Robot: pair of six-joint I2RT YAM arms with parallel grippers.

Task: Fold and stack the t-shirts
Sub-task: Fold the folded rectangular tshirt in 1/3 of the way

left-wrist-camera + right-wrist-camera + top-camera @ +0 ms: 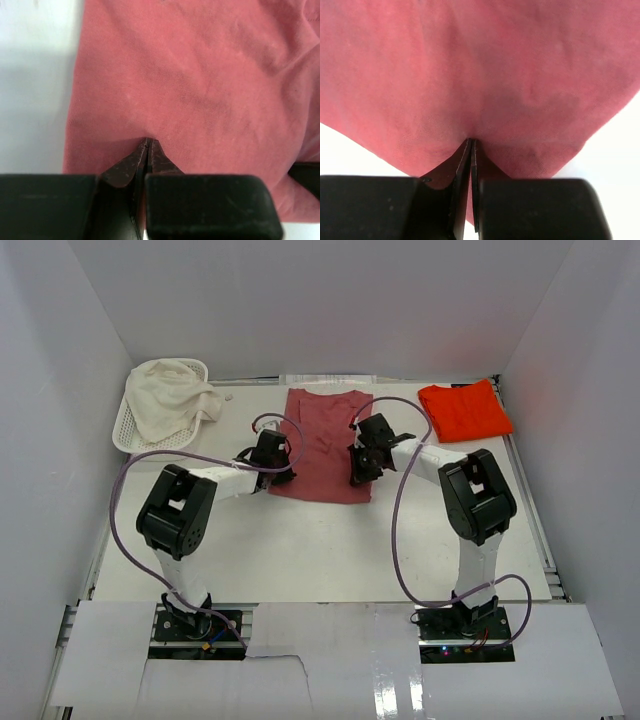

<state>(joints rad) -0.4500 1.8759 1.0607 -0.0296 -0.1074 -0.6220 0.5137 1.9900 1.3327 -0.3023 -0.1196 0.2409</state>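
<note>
Pinching the side hems of the rose shirt [322, 440], the left hand [148, 144] and right hand [471, 142] cover their own grip points (tips closed on cloth). The orange shirt [463, 410] lies right of it, at the tabletop [300, 545] edge, well apart.

Open near tabletop [300, 550]; basket [122, 432], orange-red t-shirt [465, 412] seemingly in far corners.
</note>
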